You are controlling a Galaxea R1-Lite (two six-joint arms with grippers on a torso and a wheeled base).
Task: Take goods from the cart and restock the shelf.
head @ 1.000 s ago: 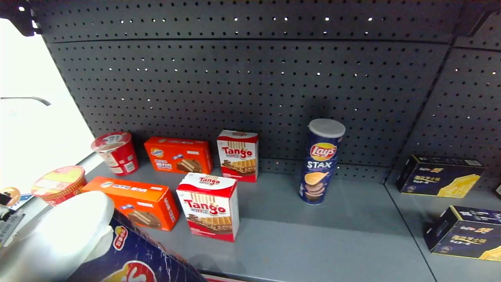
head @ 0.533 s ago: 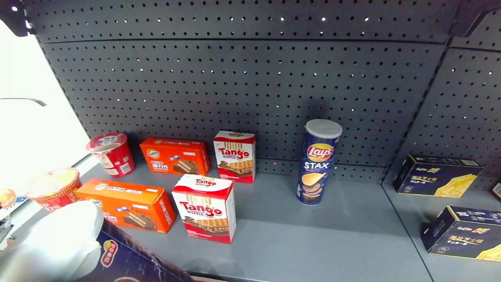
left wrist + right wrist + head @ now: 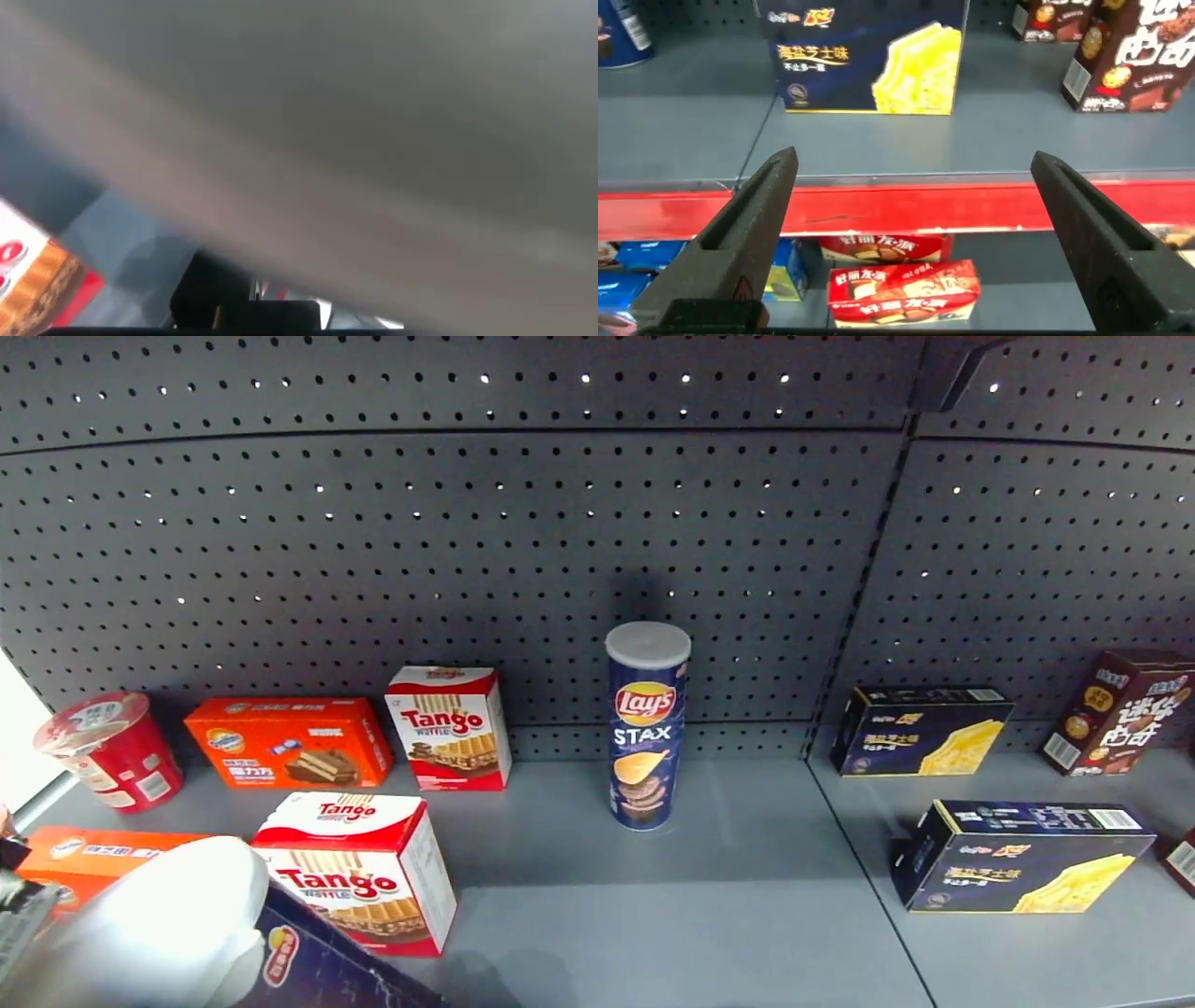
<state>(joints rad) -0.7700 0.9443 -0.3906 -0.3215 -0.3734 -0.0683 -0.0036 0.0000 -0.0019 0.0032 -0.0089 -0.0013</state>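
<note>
A dark blue chip can with a white lid (image 3: 177, 924) is held up close at the bottom left of the head view, lying tilted, in front of the grey shelf (image 3: 709, 915). My left gripper (image 3: 248, 303) is shut on it, and the can's lid looms large in the left wrist view. A matching chip can (image 3: 646, 728) stands upright at the back middle of the shelf. My right gripper (image 3: 913, 163) is open with nothing between its fingers, just in front of the shelf's red edge strip (image 3: 896, 205).
Two red-and-white wafer boxes (image 3: 359, 873) (image 3: 448, 728), orange boxes (image 3: 289, 742) and a red cup (image 3: 112, 751) fill the shelf's left. Dark blue boxes (image 3: 1018, 856) and a brown box (image 3: 1116, 709) sit right. There is bare shelf in front of the upright can. Red boxes (image 3: 906, 280) lie on the lower level.
The head camera has swung to the right, so the whole shelf scene has slid left and more boxes show on the right. The held can stays at the bottom left.
</note>
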